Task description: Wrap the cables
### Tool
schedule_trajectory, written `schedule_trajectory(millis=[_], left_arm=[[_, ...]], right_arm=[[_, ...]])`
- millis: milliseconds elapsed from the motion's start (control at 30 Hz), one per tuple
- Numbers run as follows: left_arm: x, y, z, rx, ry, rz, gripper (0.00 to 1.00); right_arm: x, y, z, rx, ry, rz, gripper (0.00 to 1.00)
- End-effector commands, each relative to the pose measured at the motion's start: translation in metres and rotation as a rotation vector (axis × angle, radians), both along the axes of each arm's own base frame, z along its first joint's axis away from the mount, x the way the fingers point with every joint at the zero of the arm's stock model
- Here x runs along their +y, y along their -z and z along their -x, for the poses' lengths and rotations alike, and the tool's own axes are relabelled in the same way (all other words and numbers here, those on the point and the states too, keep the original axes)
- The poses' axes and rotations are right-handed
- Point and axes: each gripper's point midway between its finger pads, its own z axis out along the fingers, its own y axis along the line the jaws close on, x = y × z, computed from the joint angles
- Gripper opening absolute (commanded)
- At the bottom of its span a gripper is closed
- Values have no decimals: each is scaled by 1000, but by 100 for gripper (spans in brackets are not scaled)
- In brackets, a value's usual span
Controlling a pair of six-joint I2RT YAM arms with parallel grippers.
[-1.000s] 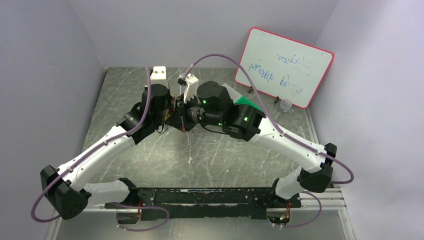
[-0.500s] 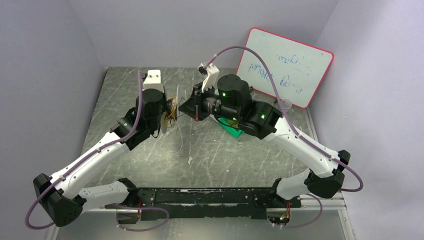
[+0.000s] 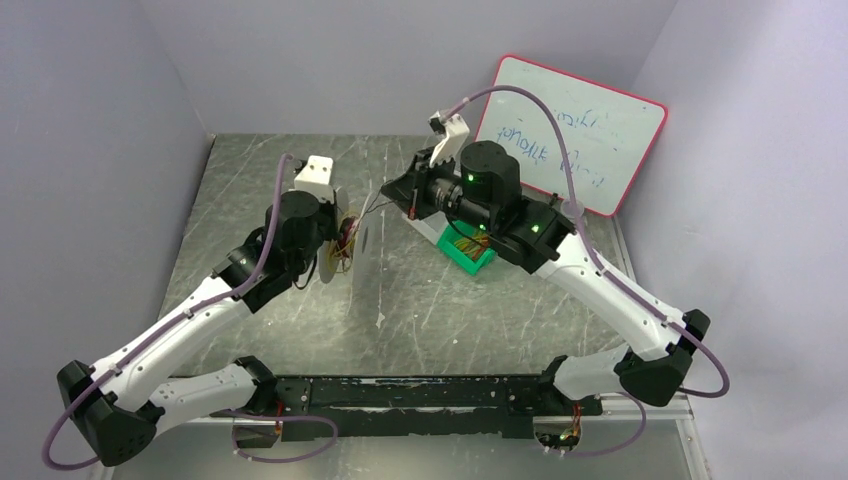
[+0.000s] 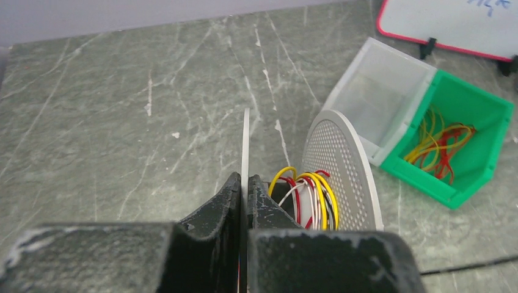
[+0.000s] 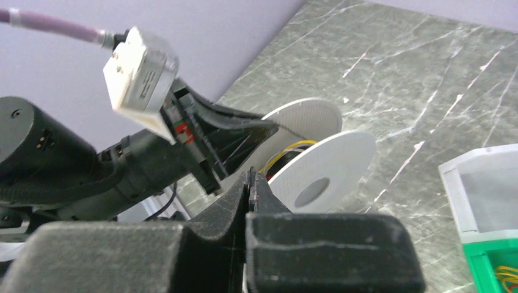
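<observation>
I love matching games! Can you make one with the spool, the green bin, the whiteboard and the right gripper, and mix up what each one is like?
Things:
1 spool
2 green bin
3 whiteboard
4 right gripper

What it is like:
A red rim, handwriting on it
B loose yellow and red cables inside
C jaws shut
D one disc pinched by the left gripper

Pairs: 1-D, 2-B, 3-A, 4-C

Right gripper (image 5: 249,178) low centre, jaws pressed together. Beyond it: spool (image 5: 324,171) of two white discs, yellow cables (image 5: 287,148) between. Left gripper (image 5: 259,124) meets the far disc. Green bin (image 5: 488,271) corner lower right.
</observation>
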Motion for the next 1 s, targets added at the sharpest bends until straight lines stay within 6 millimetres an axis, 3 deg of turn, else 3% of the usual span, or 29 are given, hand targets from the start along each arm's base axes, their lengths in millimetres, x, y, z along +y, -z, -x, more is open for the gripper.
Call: schedule_trajectory(millis=[0, 333, 567, 733, 967], left_arm=[[-18, -14, 12, -40, 137, 33, 7], [-33, 4, 36, 30, 301, 8, 7], [-40, 5, 54, 51, 418, -12, 7], [-42, -7, 69, 43, 494, -6, 7], [-48, -39, 107, 24, 663, 44, 7]], right_arm=[[-10, -18, -18, -75, 20, -7, 0], [-31, -4, -56, -74, 39, 45, 0], [-45, 25, -80, -9, 31, 41, 0], [-50, 52, -81, 42, -39, 22, 0], [-58, 93, -65, 88, -95, -4, 0]])
